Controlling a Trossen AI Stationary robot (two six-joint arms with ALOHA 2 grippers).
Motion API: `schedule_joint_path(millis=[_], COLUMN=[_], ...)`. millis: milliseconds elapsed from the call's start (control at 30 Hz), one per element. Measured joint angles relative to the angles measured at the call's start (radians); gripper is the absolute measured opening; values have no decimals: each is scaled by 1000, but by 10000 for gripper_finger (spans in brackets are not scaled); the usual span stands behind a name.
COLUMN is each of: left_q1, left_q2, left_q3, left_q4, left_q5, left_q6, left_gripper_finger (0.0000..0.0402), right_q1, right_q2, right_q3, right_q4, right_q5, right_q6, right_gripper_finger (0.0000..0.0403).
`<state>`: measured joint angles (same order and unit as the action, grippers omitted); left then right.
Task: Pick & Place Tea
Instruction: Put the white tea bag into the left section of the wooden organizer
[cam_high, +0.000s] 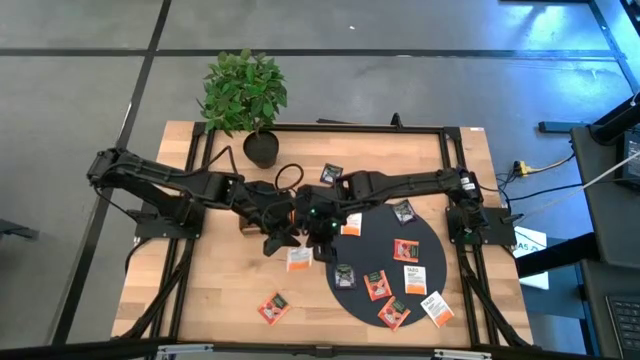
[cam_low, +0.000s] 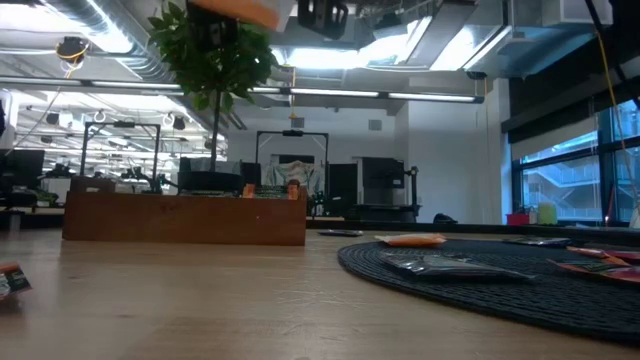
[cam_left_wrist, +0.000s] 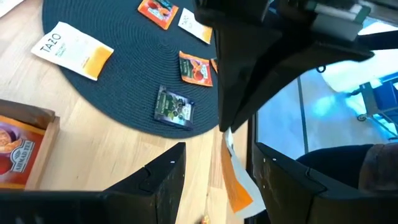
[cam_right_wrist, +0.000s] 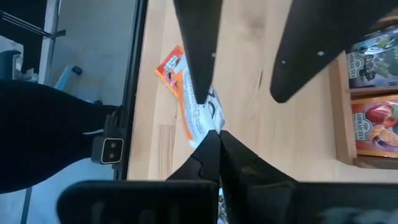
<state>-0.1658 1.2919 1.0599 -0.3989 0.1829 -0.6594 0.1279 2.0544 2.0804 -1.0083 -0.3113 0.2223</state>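
Observation:
My right gripper is shut on a white-and-orange tea sachet, held high over the table next to the brown wooden tray. The sachet also shows in the high view and at the low view's top edge. My left gripper is open, with its two fingers on either side of the hanging sachet, not touching it. The tray holds dark and red-orange sachets in its compartments. Both grippers meet at the table's middle. My right gripper pinches the white-and-orange sachet by one end between its two shut fingertips. The rest of the sachet sticks out past the fingertips. It is lifted clear of the table and shows edge-on between my left gripper's fingers.
A large black round mat at the right carries several sachets. A red-orange sachet lies on the wood near the front, and a dark one lies at the back. A potted plant stands at the far edge.

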Motion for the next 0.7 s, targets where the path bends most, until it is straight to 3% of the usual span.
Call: schedule_joint_path(millis=[700], left_q1=[-2], left_q2=[2], left_q3=[0], left_q4=[-31], left_q5=[27], left_q6=[38], left_gripper_finger=[182], right_q1=[-32], right_q2=[-3], right_q3=[0], right_q4=[-36], right_q5=[1], right_q6=[-63], right_gripper_finger=[5])
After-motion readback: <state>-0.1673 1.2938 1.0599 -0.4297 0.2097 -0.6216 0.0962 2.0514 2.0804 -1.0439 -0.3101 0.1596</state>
